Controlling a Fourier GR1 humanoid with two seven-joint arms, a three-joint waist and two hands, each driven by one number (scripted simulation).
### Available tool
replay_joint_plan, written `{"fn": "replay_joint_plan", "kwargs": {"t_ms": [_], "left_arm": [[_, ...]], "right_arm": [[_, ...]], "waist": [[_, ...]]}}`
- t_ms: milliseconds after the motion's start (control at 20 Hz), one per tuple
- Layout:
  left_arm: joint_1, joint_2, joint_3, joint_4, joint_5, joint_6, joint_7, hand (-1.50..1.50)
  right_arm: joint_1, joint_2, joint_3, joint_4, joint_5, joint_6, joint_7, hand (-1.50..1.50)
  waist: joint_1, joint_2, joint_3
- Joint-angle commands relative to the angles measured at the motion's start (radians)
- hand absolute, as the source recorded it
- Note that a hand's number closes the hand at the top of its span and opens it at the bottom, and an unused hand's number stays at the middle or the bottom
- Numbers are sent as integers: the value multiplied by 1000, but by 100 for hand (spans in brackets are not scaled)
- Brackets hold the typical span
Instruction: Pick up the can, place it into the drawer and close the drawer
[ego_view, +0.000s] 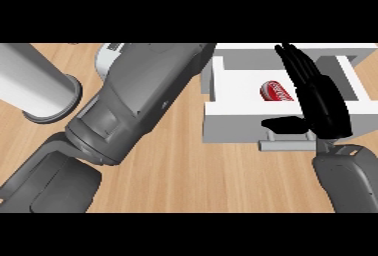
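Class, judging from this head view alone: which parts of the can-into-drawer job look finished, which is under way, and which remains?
Done: the red can already lies inside the open white drawer. Under way: the right hand, fingers straight, hangs over the drawer's front, its thumb by the grey handle; it holds nothing. Left: the drawer stands pulled out and needs closing. The left forearm crosses the counter; its hand is out of sight.

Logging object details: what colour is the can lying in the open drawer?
Red with white lettering, head view.
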Motion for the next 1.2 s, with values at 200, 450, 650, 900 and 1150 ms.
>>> {"fn": "replay_joint_plan", "kwargs": {"t_ms": [200, 450, 650, 900, 1150], "left_arm": [[31, 31, 19, -23, -19, -19, 11, -150], [67, 82, 7, -72, -37, -41, 56, -150], [81, 112, 19, -104, -40, -51, 65, -150], [94, 149, -1, -171, -54, -69, 140, -150], [205, 183, -12, -255, -63, -82, 146, -150]], "right_arm": [[-110, 88, 52, 362, 180, -204, -81, -150], [-243, 121, -6, 623, 226, -340, -109, -150], [-383, 108, -76, 790, 238, -423, -121, -150], [-503, 108, -128, 947, 258, -544, -132, -150], [-597, 97, -157, 1086, 276, -598, -137, -150]], "waist": [[17, -10, 0], [51, -14, 0], [55, -9, 0], [85, -9, 0], [95, -11, -1]]}}
